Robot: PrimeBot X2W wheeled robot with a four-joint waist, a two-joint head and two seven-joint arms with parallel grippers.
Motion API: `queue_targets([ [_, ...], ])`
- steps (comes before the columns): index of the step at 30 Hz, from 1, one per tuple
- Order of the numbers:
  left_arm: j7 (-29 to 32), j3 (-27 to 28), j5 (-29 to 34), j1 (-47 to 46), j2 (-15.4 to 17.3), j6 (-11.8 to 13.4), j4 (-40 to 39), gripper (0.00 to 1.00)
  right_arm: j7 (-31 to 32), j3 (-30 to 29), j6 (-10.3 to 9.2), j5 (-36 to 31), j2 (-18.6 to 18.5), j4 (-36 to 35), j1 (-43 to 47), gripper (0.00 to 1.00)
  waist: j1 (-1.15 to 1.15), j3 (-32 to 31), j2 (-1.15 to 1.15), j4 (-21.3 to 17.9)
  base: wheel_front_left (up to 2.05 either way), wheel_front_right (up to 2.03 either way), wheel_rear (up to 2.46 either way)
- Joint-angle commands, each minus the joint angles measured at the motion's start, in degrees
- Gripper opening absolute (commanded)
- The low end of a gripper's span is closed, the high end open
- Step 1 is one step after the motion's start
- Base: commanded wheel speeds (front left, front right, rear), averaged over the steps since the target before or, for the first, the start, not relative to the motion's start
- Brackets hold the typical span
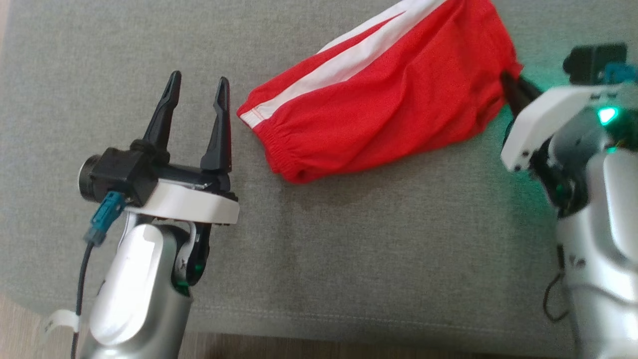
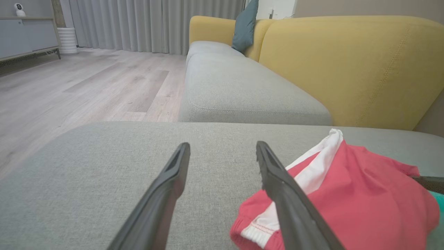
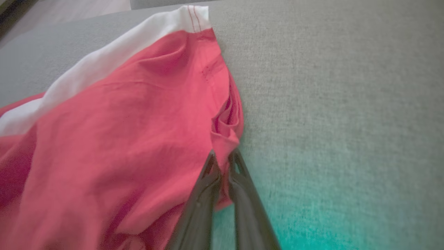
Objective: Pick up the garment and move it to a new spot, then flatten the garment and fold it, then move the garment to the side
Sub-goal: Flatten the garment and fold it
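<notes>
In the head view, the red woven-fabric garment with a white side stripe (image 1: 384,94) lies folded over on the grey textured upholstered seat surface (image 1: 349,249), spreading from the centre toward 1 o'clock, its gathered elastic edge at its lower left and its upper part running off the top edge. The left gripper (image 1: 197,85), at 9 o'clock, holds its two long dark fingers wide apart over bare cushion, just left of the garment's striped corner and not touching it. The right gripper (image 1: 507,84), at 3 o'clock, meets the garment's right edge, where the cloth puckers around the dark fingertips. Open seat stretches between the two arms down to the stitched front seam at 6 o'clock. In the left wrist view, the left gripper (image 2: 222,149) frames bare grey weave; the garment (image 2: 360,194) sits at 4 o'clock, partly behind the right-hand finger. Beyond lie a mustard-yellow padded sofa back (image 2: 347,66), a teal cushion (image 2: 244,26), pale wood-plank flooring (image 2: 86,83) and grey pleated curtains (image 2: 152,24). In the right wrist view, the right gripper (image 3: 222,155) is pinched nearly closed on a bunched fold at the garment's (image 3: 121,139) edge; the crumpled red cloth covers 7 to 11 o'clock, and open grey seat covers the right half.
</notes>
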Motion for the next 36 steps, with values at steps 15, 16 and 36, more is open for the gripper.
queue_targets([
  [15,-0.3,4.9,1.5,5.4,1.0,-0.6,-0.2,1.0,-12.8,-6.5,0.2,6.8,5.2,-12.0,23.7,0.0,-0.01,-7.6,0.0,-3.2,0.0,0.0,0.0],
  [16,-0.3,4.9,1.5,5.7,1.0,-0.5,-0.1,1.0,-13.4,-6.7,0.2,7.7,5.2,-11.8,24.6,0.0,-0.01,-8.0,0.0,-3.2,0.0,0.0,0.0],
  [36,-0.3,3.1,0.8,8.2,0.3,-0.1,0.7,1.0,-14.8,15.7,0.2,9.0,5.2,-15.9,14.4,0.0,-0.01,-13.1,0.0,-0.7,0.0,0.0,0.0],
])
